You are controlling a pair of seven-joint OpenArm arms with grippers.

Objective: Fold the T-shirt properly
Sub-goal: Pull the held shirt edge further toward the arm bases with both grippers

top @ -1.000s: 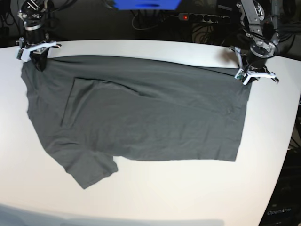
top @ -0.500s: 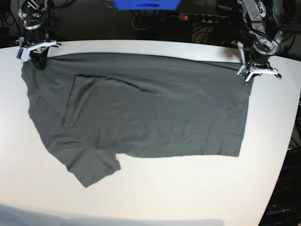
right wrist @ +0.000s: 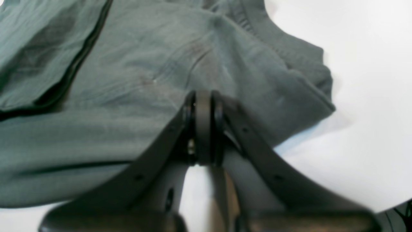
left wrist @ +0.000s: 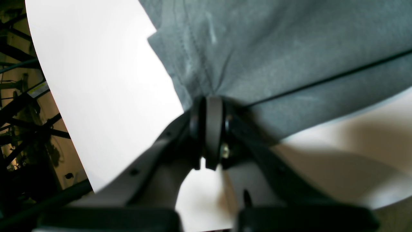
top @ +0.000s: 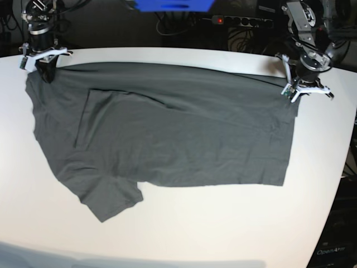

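- The left pincer (top: pixel 298 89) points down at the far corner of the T-shirt (top: pixel 167 134), jaws pressed together on its hem.
- The right pincer (top: pixel 44 66) is clamped on the opposite far corner.
- The T-shirt lies spread on the white tabletop (top: pixel 223 229); no writing is readable on it.
- Behind the T-shirt, cables and a power strip (top: pixel 242 20) sit in a dark room.

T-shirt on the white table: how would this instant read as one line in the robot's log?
task: fold T-shirt | left gripper: shut on hem corner | right gripper: shut on shoulder corner | shirt: spread on table
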